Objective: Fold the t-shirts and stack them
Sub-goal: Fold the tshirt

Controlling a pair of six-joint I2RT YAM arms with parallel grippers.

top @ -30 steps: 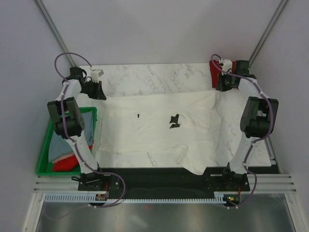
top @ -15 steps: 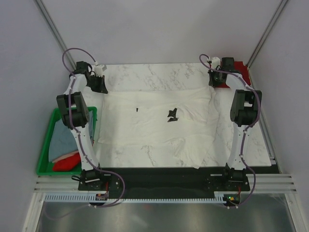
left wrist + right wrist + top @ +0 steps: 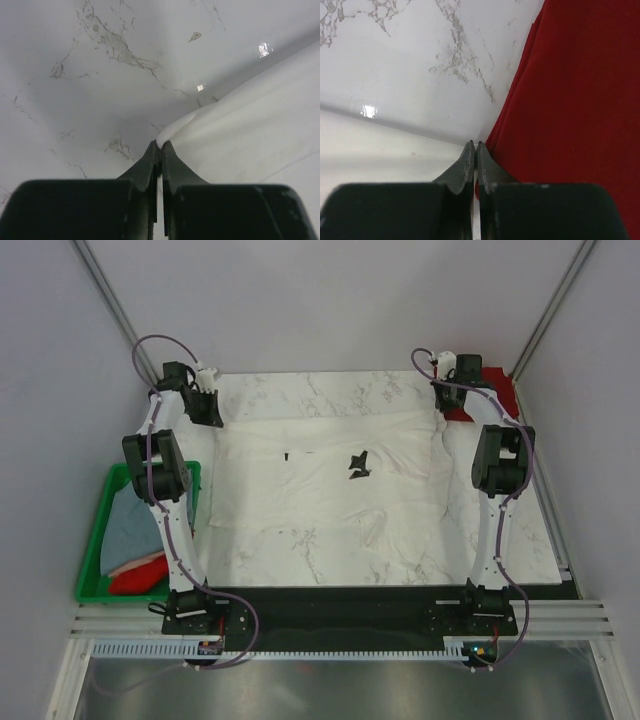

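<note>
Near and left of the white t-shirt (image 3: 330, 495), a green crate (image 3: 118, 598) holds a grey-blue t-shirt (image 3: 125, 530) and a bright red t-shirt (image 3: 138, 575). The white t-shirt lies spread on the marble table (image 3: 320, 390), black print (image 3: 359, 465) facing up. At its far left corner the left gripper (image 3: 160, 145) is pressed together, pinching the cloth. At its far right corner the right gripper (image 3: 475, 145) pinches likewise. Just right of that corner lies a dark red t-shirt (image 3: 580, 100).

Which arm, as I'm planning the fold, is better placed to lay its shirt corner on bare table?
Probably left: the left gripper pinches the white t-shirt over bare table; the right gripper sits beside the dark red t-shirt.
</note>
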